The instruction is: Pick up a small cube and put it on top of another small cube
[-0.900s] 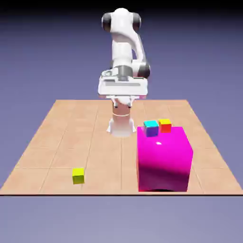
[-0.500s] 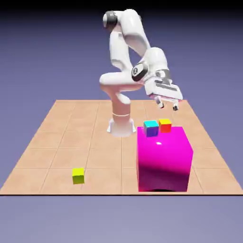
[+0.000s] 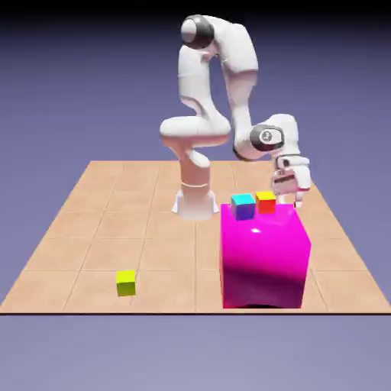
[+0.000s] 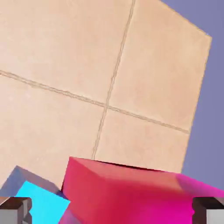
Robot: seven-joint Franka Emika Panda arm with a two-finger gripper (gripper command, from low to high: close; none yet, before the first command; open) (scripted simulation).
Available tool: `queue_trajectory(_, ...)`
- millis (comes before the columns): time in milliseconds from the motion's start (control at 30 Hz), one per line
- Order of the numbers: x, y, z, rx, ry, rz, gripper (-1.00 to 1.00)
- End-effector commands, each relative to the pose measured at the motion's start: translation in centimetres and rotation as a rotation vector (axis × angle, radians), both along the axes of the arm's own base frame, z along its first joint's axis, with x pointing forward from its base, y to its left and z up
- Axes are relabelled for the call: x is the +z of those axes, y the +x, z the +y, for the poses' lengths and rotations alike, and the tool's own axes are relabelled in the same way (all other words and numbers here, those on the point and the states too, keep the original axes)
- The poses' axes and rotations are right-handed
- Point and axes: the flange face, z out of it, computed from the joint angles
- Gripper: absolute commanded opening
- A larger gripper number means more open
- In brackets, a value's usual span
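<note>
The small cube (image 3: 243, 206), cyan on top with blue-violet sides, stands at the far top edge of the big magenta block (image 3: 264, 256); whether it rests on the block or behind it I cannot tell. An orange-red cube (image 3: 265, 201) sits right beside it. The other small cube (image 3: 126, 282), plain yellow, lies alone on the floor at the exterior view's left. My gripper (image 3: 293, 197) hangs open just right of the orange-red cube, holding nothing. In the hand view both grey fingertips (image 4: 15, 210) show at the bottom corners, with the small cube's cyan top (image 4: 41, 204) by the left one.
A red face shading to magenta (image 4: 131, 192) fills the hand view's bottom middle between the tips. Tan tiled table (image 4: 65, 65) lies beyond it, and its edge (image 4: 197, 100) runs down the right side. The robot's base (image 3: 194, 200) stands behind the block.
The arm has swung from the middle toward the exterior view's right and come down, bringing the hand beside the orange-red cube. No cube has moved.
</note>
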Motion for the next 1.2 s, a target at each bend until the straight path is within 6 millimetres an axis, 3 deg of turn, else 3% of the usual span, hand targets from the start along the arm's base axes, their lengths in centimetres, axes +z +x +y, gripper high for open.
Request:
queue_trajectory(0,-1.1,-0.3,-0.3,0.049,-0.067,0.003,0.00)
queue_trajectory(167,-5.1,-1.9,-1.2,0.312,-0.346,0.000,0.00)
queue_trajectory(367,-7.0,-3.3,-0.7,0.626,-0.567,-0.076,0.00)
queue_trajectory(400,-7.1,-2.0,-1.4,0.585,-0.605,-0.055,0.00)
queue_trajectory(500,-7.6,-1.1,-1.8,0.570,-0.616,-0.046,0.00)
queue_trajectory(767,-12.9,1.6,-2.8,0.571,-0.620,-0.048,0.00)
queue_trajectory(800,-12.9,1.6,-2.8,0.571,-0.620,-0.048,-1.00)
queue_trajectory(833,-12.9,1.6,-2.8,0.571,-0.620,-0.048,-1.00)
queue_trajectory(1067,-7.7,-1.0,-1.8,0.570,-0.615,-0.047,-1.00)
queue_trajectory(1167,-7.2,-1.5,-1.8,0.570,-0.620,-0.046,-1.00)
